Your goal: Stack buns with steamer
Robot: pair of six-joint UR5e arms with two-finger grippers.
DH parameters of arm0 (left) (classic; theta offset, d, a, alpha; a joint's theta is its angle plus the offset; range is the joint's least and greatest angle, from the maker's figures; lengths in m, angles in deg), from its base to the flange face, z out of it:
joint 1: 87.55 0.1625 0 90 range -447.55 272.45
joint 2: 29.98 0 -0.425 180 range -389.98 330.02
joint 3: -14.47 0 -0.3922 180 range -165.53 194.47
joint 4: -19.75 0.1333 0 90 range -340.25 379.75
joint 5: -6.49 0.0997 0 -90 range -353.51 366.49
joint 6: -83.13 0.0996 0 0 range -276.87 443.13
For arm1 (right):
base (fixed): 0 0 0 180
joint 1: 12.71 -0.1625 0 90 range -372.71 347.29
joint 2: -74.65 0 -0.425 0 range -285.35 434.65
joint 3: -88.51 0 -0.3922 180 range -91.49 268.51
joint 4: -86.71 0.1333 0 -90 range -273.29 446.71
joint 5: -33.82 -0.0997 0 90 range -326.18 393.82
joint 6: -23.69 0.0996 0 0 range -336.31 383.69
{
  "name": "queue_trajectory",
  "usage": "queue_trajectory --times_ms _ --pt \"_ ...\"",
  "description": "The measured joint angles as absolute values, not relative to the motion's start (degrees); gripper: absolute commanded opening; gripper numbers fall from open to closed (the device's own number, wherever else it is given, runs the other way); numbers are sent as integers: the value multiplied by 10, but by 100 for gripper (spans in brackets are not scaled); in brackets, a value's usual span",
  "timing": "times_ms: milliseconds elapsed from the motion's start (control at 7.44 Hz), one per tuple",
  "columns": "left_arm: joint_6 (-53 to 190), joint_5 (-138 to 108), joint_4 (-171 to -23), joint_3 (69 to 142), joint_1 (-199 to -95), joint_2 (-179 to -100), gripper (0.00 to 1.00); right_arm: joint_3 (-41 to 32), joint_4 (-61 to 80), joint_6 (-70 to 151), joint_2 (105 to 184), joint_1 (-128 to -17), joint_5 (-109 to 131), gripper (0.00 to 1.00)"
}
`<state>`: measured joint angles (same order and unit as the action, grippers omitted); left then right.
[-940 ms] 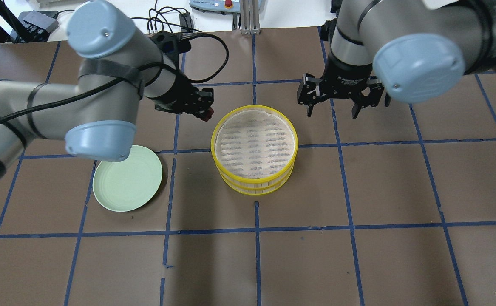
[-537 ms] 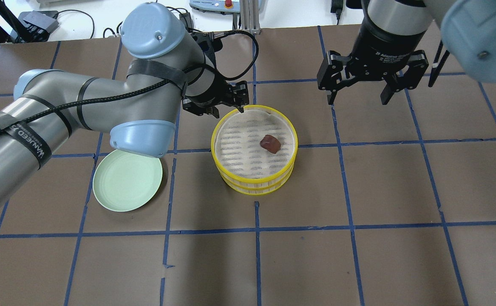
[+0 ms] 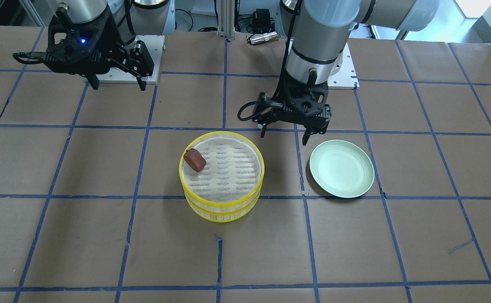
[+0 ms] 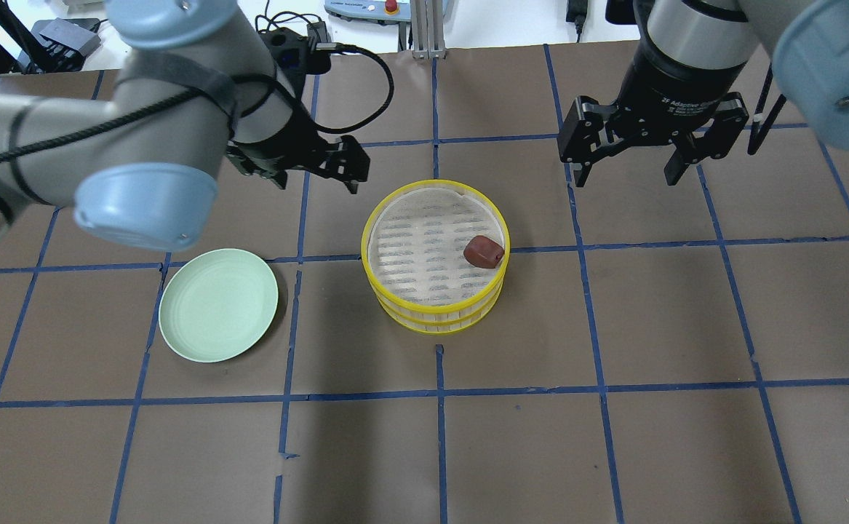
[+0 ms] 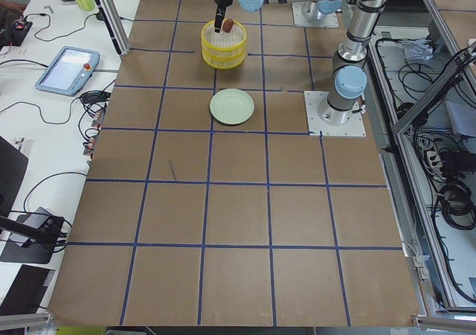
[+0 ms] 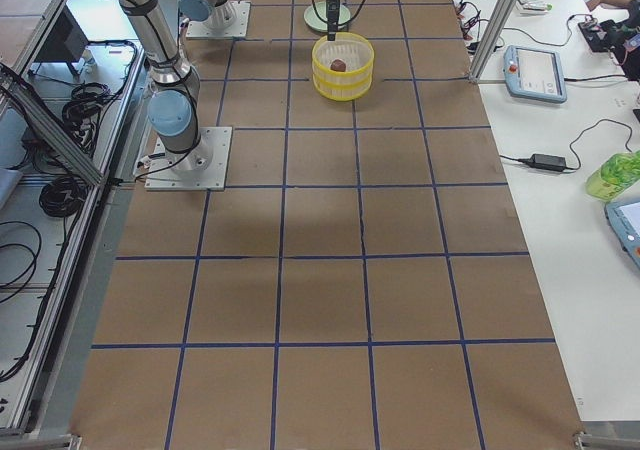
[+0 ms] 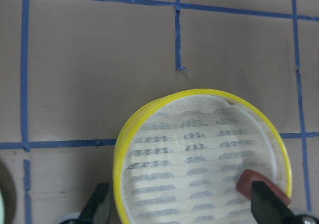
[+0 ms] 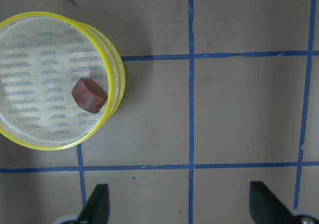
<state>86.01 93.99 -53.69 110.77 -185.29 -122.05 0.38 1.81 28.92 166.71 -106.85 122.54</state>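
Bun [image 4: 484, 251], reddish-brown, is lying inside the steamer [image 4: 435, 318] against its right-arm-side rim; left gripper [image 3: 285, 135] and right gripper [image 4: 624, 179] are hovering beside the steamer, both wide open, empty, the left seemingly nearer.

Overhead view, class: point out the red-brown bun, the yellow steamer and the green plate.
red-brown bun [image 4: 484, 252], overhead view, on the middle of its top face
yellow steamer [image 4: 435, 318], overhead view, on its near outer wall
green plate [image 4: 218, 315], overhead view, on its bare middle
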Motion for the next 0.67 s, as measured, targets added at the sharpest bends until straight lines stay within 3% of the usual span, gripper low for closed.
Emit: queue_trajectory --times_ms 403,672 --pt "933 978 -753 984 -1771 -1188 100 1 17 290 1667 -1064 1224 100" --pt "955 993 -785 968 -1760 -1186 100 1 17 289 1667 -1060 1224 100"
